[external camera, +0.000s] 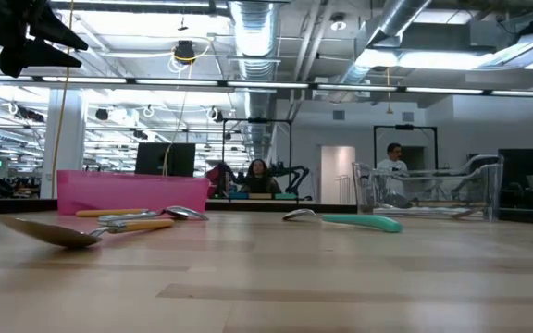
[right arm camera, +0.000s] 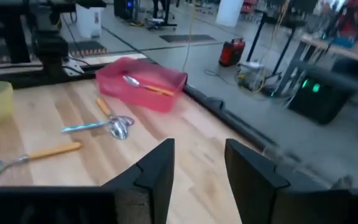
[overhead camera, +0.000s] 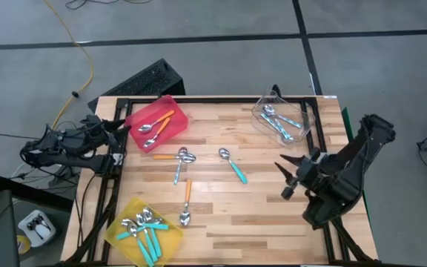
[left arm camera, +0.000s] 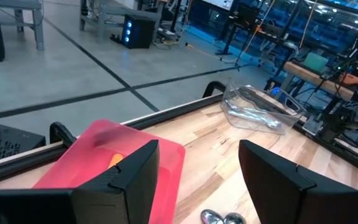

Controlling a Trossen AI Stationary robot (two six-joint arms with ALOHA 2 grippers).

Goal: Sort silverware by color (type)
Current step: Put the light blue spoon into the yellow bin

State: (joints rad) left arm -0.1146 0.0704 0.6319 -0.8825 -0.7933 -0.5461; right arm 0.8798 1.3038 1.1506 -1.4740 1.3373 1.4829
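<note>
Four spoons lie loose on the wooden table: an orange one (overhead camera: 167,156) and a light blue one (overhead camera: 178,169) with their bowls together, a teal one (overhead camera: 233,165), and another orange one (overhead camera: 187,200). The red bin (overhead camera: 156,122) holds orange spoons, the clear bin (overhead camera: 284,121) light blue ones, and the yellow bin (overhead camera: 145,230) teal ones. My right gripper (overhead camera: 285,179) hangs open and empty above the table's right side, pointing toward the loose spoons; nothing lies between its fingers (right arm camera: 197,163). My left gripper (overhead camera: 122,132) waits open at the left edge beside the red bin (left arm camera: 104,162).
Black frame rails run along the table's far edge (overhead camera: 221,99) and left edge (overhead camera: 117,185). A bare strip of wood lies between the teal spoon and my right gripper (overhead camera: 262,200). People and equipment show in the room beyond the far edge (external camera: 257,176).
</note>
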